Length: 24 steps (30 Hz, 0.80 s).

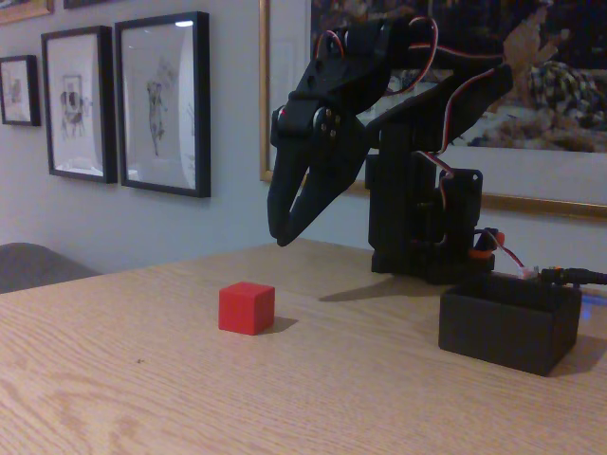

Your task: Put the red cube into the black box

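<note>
A small red cube (pixel 247 307) rests on the wooden table (pixel 142 379), left of centre in the fixed view. To its right, near the arm's base, stands the black box (pixel 509 324), open-topped and low. My black gripper (pixel 285 235) hangs in the air above and slightly right of the cube, well clear of it, its tips pointing down. Its two fingers meet at the tips with nothing between them.
The arm's blocky black base (pixel 427 218) stands behind the box, with red and white wires around it. Framed pictures (pixel 161 100) hang on the wall behind. A grey chair back (pixel 33 263) shows at the far left table edge.
</note>
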### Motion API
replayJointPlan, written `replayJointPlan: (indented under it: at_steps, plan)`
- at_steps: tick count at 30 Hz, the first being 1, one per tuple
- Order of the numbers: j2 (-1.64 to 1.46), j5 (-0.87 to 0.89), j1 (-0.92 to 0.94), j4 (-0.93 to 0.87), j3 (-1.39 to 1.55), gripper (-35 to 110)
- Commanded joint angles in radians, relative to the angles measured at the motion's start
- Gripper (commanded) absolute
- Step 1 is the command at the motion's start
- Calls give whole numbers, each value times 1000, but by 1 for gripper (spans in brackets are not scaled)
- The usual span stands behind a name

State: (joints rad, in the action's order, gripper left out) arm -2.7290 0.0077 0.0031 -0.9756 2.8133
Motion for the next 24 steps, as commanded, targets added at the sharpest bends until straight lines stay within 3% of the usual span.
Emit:
replayJointPlan:
  at_steps: [1, 24]
  plan:
    - [-149, 69, 8, -87, 5, 1]
    - [-195, 78, 32, -118, -2, 1]
